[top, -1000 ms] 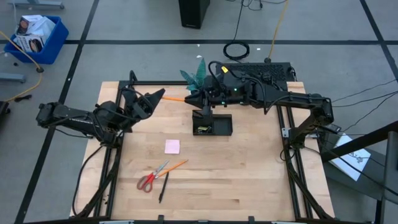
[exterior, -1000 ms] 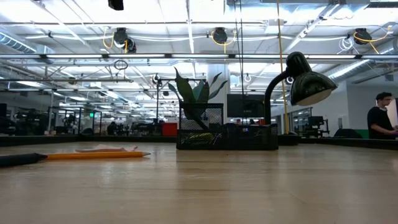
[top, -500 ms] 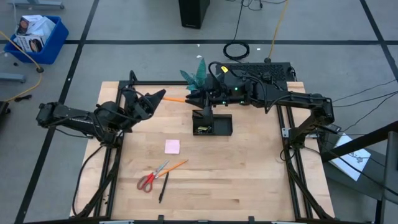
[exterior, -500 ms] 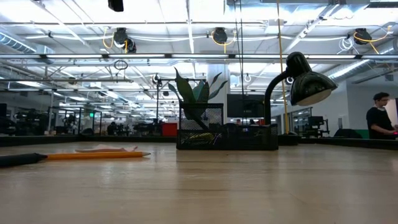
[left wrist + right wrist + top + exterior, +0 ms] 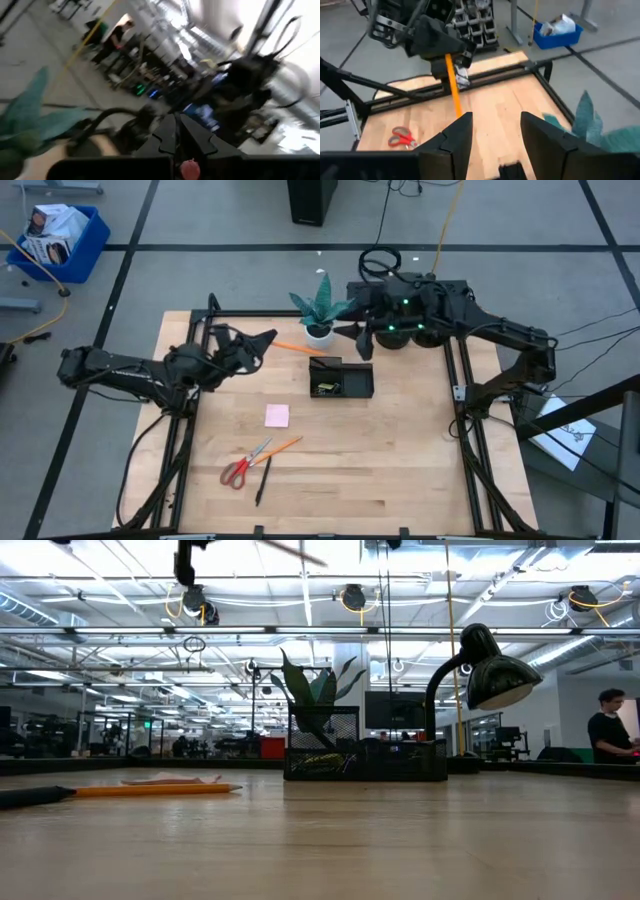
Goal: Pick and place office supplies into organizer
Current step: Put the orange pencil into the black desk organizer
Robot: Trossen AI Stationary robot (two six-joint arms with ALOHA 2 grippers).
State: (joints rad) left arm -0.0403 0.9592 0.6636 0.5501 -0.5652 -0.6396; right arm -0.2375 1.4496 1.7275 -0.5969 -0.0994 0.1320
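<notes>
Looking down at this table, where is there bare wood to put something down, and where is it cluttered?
The widest bare wood lies right of the black organizer and below it, toward the near edge. Another patch is left of the pink sticky pad. The scissors, pencil and pen cluster at lower left. Behind the organizer it is crowded: plant, both pincers.

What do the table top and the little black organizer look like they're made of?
Table top: looks like pale wood with a smooth matte finish; plank seams and grain lines show from above. Organizer: seems to be black metal mesh, since the low view shows see-through grid walls, though coated wire or plastic can't be ruled out.
</notes>
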